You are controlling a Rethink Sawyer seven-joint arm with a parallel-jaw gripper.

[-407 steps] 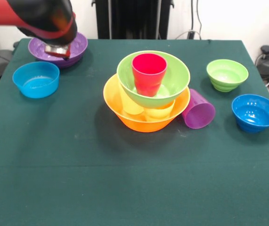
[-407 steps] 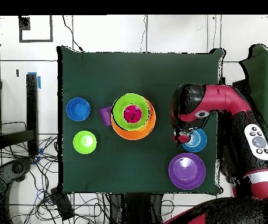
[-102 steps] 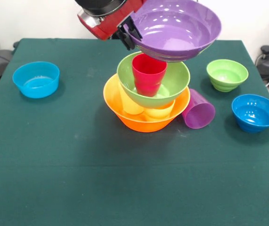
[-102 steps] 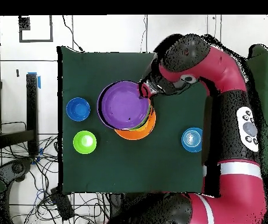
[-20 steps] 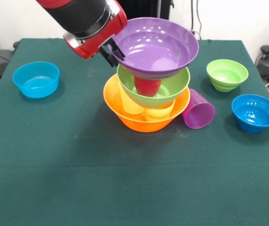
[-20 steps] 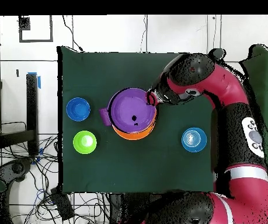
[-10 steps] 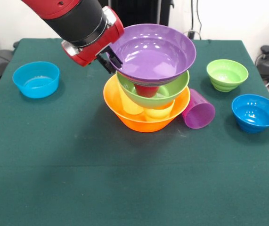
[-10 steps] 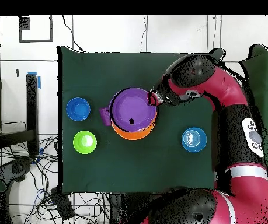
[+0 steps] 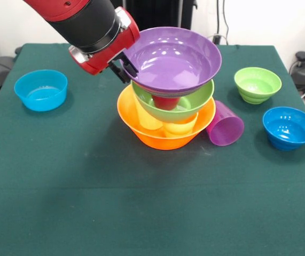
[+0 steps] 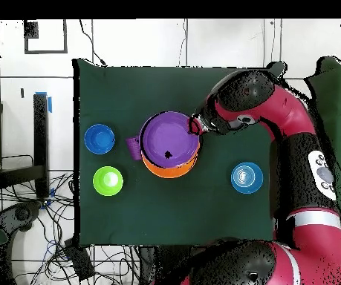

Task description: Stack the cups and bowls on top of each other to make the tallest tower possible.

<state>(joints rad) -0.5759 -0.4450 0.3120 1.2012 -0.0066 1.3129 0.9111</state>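
Gripper (image 9: 128,66) clamped on the purple bowl's (image 9: 173,58) rim, one finger inside the lip, one outside. The arm (image 9: 85,24) slants down from the picture's upper left in the front view, wrist tilted toward the tower (image 9: 166,101).

The purple bowl sits on top of the tower, over the red cup (image 9: 165,101), which stands in the big green bowl (image 9: 192,105). Below that, two yellow cups (image 9: 180,127) sit inside the orange bowl (image 9: 136,125) at the base.

Against the orange bowl's side lies the purple cup (image 9: 225,124), on its side. Beyond it, away from the tower: a small green bowl (image 9: 257,84) and a blue bowl (image 9: 289,127). On the tower's other side, well apart, a second blue bowl (image 9: 41,89) on the green table (image 9: 115,202).
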